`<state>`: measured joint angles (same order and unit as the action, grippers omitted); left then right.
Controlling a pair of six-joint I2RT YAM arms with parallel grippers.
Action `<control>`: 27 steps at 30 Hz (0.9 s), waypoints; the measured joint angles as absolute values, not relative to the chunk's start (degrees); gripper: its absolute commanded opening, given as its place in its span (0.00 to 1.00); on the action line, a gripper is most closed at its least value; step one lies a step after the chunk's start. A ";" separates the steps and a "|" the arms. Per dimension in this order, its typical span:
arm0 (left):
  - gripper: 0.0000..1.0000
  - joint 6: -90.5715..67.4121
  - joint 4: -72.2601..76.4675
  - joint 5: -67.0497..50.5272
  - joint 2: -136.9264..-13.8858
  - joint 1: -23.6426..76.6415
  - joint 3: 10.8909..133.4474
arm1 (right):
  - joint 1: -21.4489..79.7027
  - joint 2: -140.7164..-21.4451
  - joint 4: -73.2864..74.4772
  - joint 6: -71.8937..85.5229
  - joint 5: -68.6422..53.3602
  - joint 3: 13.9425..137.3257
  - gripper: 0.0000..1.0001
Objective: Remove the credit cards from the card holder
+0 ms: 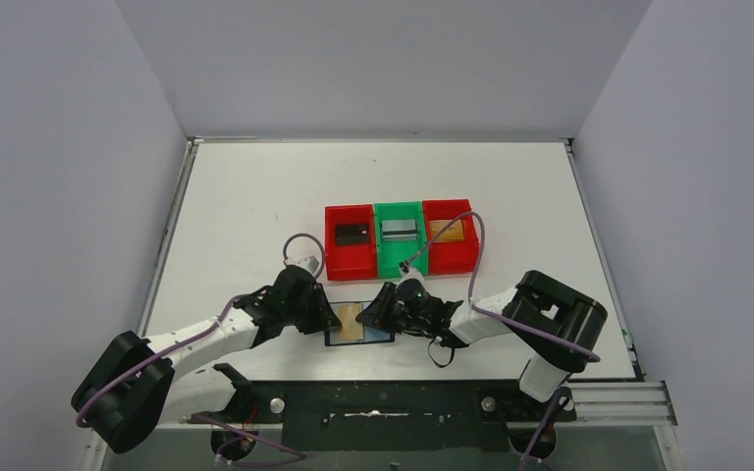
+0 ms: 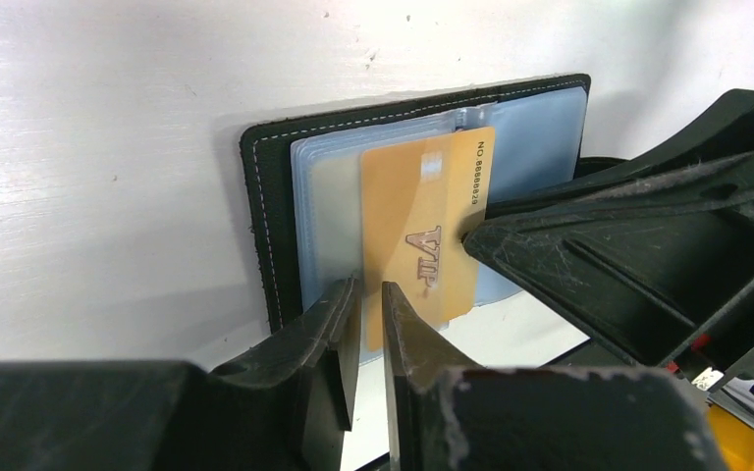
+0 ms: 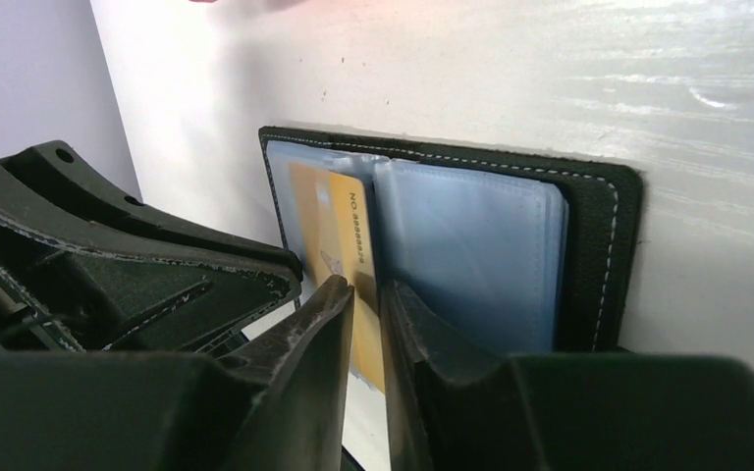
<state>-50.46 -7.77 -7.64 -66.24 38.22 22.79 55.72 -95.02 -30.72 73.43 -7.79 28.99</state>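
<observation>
The black card holder [image 1: 383,337] lies open on the table between my arms, bluish pockets up; it also shows in the left wrist view [image 2: 255,196] and the right wrist view [image 3: 599,245]. A gold card [image 1: 350,324] marked VIP [image 2: 422,226] sticks partly out of its left pocket [image 3: 329,221]. My left gripper [image 1: 332,320] is shut, its tips [image 2: 368,289] down on the pocket and the card's near corner. My right gripper [image 1: 373,312] is shut with its tips [image 3: 366,287] astride the card's edge by the fold. A black card [image 1: 351,234], a silver card [image 1: 399,230] and another gold card [image 1: 446,230] lie in the bins.
Three joined bins stand just behind the card holder: red [image 1: 338,257], green [image 1: 399,263] and red [image 1: 452,261]. The right gripper's finger [image 2: 599,255] fills the right side of the left wrist view. The table's front edge runs close below the holder.
</observation>
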 measured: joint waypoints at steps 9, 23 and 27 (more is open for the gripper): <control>0.13 -50.50 -8.14 -7.07 -66.00 38.22 22.72 | 55.53 -94.91 -30.81 73.89 -7.84 29.02 0.01; 0.10 -50.37 -6.98 -7.84 -67.33 38.22 22.74 | 55.40 -92.75 -31.77 75.07 -6.70 26.13 0.24; 0.09 -50.35 -6.98 -7.86 -67.37 38.20 22.74 | 55.05 -94.35 -35.35 75.92 -7.60 25.89 0.24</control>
<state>-50.35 -6.98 -7.86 -67.37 38.20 22.74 55.05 -94.35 -35.35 75.92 -7.60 25.89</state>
